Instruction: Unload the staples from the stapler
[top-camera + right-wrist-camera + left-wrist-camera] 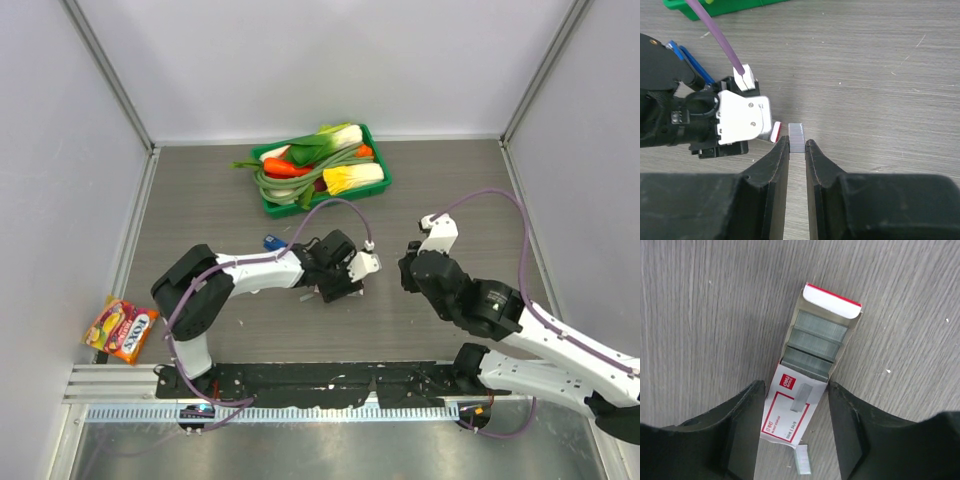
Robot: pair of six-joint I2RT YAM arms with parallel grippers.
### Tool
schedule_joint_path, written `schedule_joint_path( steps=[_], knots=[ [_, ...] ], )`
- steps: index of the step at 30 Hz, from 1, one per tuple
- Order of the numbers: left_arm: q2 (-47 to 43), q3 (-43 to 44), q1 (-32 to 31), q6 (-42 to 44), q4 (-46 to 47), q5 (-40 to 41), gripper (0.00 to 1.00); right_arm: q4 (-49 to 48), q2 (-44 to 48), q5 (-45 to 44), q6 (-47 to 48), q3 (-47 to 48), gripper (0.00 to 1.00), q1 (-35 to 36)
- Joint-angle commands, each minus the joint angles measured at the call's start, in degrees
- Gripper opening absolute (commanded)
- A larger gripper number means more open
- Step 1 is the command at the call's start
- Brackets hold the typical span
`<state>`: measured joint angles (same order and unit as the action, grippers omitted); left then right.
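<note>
In the right wrist view my right gripper (797, 146) is shut on the staples (797, 136), a short silvery strip pinched between its fingertips well above the table. The dark blue stapler (689, 59) lies at the upper left, mostly hidden behind the left arm; from above only its end (270, 242) shows. My left gripper (796, 405) has its jaws opening at the sides of an open red-and-white staple box (790, 412) lying on the table with grey strips inside. A short loose silvery strip (803, 460) lies just below the box.
A green tray (378, 152) of toy vegetables stands at the back centre. A colourful snack packet (121, 331) lies at the left edge. The two grippers are close together in the middle of the table, the right gripper (408, 272) just right of the left gripper (338, 282).
</note>
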<state>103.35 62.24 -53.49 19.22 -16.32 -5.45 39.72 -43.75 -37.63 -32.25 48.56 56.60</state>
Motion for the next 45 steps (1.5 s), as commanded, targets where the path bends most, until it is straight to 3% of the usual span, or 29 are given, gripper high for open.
schedule_joint_path(
  steps=[1,4,8,17,28,45],
  knots=[
    [-1.57,-1.16,0.32,-6.3,-5.83,-0.59,0.6,-4.21,-0.99,-0.52,-0.09,-1.44,0.06,-0.26],
    [-2.45,-0.54,0.76,-8.32,-6.62,-4.37,0.67,-5.62,-1.34,-0.08,-0.09,-2.5,0.06,-0.44],
    [-3.33,1.83,3.13,-10.69,-8.55,-8.94,0.85,-8.69,-2.22,1.5,-0.18,-4.25,0.06,-0.7],
    [-7.09,11.15,15.17,-13.52,-14.09,-20.03,0.89,-22.48,-10.99,8.96,0.52,-9.18,0.04,-1.32],
    [-15.63,6.32,17.9,-8.94,-17.43,-21.26,0.72,-41.37,-24.01,13.81,-2.9,-13.4,0.01,-0.97],
    [-19.5,-0.8,17.99,-4.46,-17.0,-16.61,0.7,-40.08,-32.8,3.09,-8.62,-11.56,0.01,4.22]
  ],
)
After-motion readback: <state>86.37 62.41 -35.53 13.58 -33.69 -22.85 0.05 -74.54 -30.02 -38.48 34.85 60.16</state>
